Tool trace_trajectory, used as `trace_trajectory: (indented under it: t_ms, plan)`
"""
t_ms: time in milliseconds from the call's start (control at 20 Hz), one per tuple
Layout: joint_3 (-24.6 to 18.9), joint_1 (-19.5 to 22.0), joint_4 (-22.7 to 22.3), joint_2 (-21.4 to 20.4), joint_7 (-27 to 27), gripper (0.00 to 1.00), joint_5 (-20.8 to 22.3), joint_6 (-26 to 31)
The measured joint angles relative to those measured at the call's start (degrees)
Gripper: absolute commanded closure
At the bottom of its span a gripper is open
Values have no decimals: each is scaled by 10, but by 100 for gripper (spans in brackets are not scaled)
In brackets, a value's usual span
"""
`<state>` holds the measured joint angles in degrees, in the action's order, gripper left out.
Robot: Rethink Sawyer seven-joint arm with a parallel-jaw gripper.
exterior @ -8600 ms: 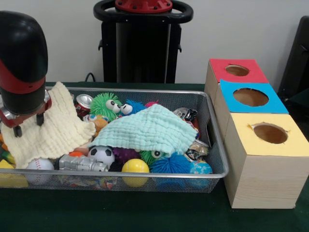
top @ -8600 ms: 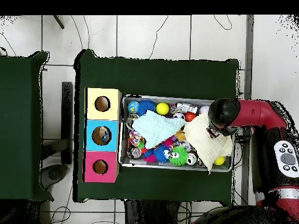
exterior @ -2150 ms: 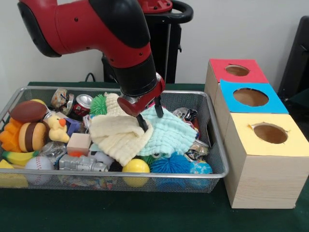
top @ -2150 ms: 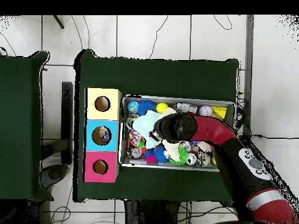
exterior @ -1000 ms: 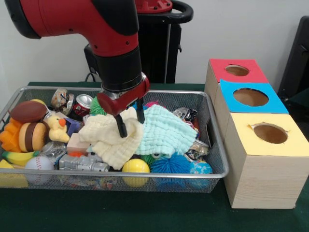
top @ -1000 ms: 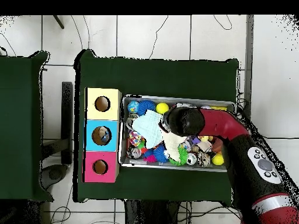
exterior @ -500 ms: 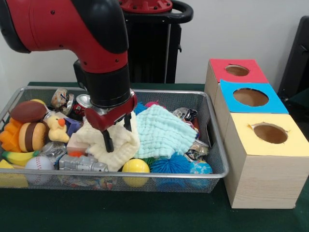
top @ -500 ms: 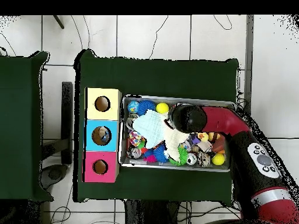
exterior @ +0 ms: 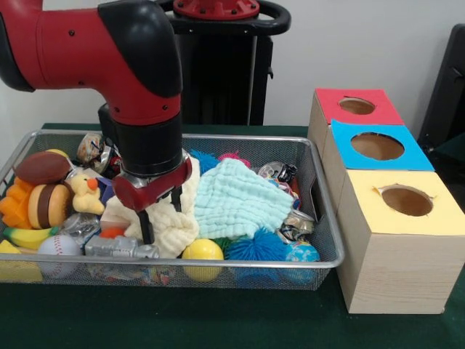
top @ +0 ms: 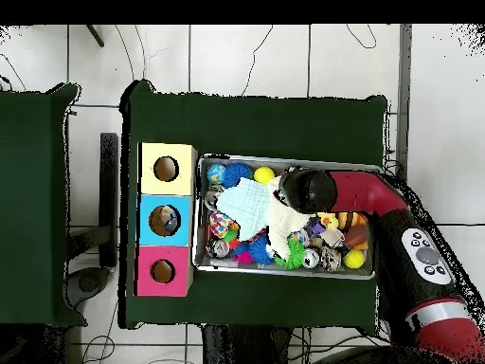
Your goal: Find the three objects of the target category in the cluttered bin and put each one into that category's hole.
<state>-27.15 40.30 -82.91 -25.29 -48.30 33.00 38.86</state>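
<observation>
Your gripper (exterior: 158, 212) sits spread over the yellow cloth (exterior: 171, 218) in the bin (exterior: 323, 218), likely dragging it aside to expose toys.

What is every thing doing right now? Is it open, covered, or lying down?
gripper: open, fingers down at the yellow cloth.
yellow cloth: crumpled, covering toys.
green cloth: spread over toys.
bin: full of toys.
red-topped hole: open, nothing visible inside.
yellow ball: uncovered, by the front rim.
</observation>
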Motion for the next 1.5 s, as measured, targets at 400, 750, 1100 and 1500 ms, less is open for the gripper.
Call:
trace_trajectory:
  t_ms: [400, 750, 1100, 1500]
  plan:
    - [0, 0, 1, 1, 0, 0, 5, 0]
    - [1, -9, 22, 6, 0, 0, -3, 50]
    - [1, -10, 43, 3, 0, 0, -18, 128]
    - [1, 4, 50, -10, 0, 0, -27, 172]
